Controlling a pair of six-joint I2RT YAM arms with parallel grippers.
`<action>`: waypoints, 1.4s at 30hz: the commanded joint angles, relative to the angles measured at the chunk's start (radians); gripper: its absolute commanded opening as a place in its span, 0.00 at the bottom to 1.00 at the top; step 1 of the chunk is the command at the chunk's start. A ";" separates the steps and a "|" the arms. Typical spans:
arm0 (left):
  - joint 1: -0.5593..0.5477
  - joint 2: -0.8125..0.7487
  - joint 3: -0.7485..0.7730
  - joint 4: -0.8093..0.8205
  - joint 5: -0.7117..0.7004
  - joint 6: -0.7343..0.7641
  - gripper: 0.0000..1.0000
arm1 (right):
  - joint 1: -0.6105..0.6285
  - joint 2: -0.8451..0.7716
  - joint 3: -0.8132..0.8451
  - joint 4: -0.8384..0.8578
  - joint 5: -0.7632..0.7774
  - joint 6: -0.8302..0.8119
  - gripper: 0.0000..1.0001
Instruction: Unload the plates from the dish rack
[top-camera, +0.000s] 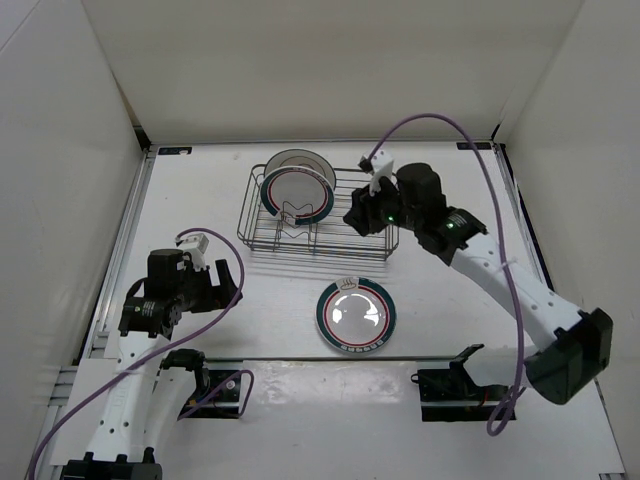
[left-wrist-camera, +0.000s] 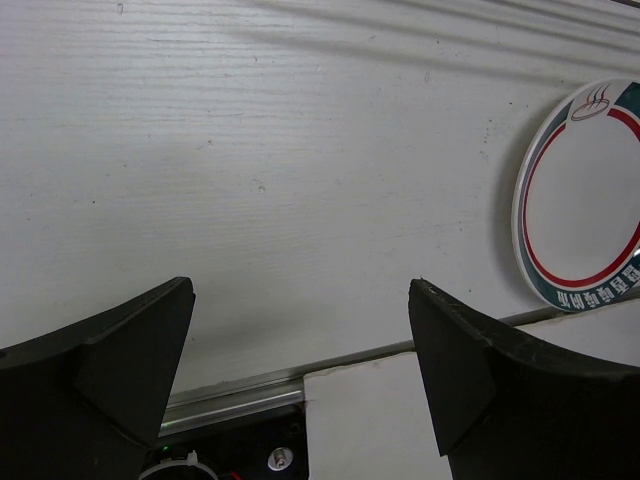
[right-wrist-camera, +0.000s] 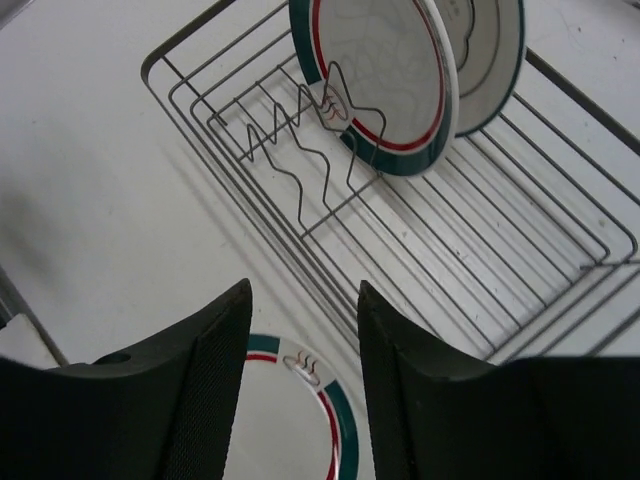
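The right gripper (right-wrist-camera: 304, 296) hung over the right end of the dish rack (right-wrist-camera: 450, 250). Its jaws stood partly apart with nothing between them, gripping nothing. Its fingers were clear of the wire.

Two plates stood on edge at the rack's opposite, left end, well apart from those fingertips. The teal-rimmed plate (right-wrist-camera: 385, 70) was in front, leaning against the wavy divider (right-wrist-camera: 300, 140). The grey-rimmed plate (right-wrist-camera: 495, 50) stood just behind it, mostly hidden by it.

A second teal-rimmed plate, the flat plate (top-camera: 355, 315), lay face up on the table (top-camera: 250, 330) in front of the rack. In the right wrist view it showed below and between the fingers.

The left gripper (left-wrist-camera: 300, 290) was spread wide and empty, held over bare table. The flat plate lay off to its right, clear of both fingers.
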 joint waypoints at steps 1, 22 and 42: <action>-0.003 0.000 -0.006 0.011 0.012 -0.004 1.00 | 0.014 0.092 0.043 0.196 -0.068 -0.164 0.49; -0.003 0.020 -0.001 -0.002 -0.049 -0.008 1.00 | 0.002 0.739 0.670 0.125 -0.056 -0.477 0.52; -0.003 0.029 -0.002 -0.004 -0.058 -0.009 1.00 | -0.009 0.859 0.733 0.096 -0.102 -0.573 0.31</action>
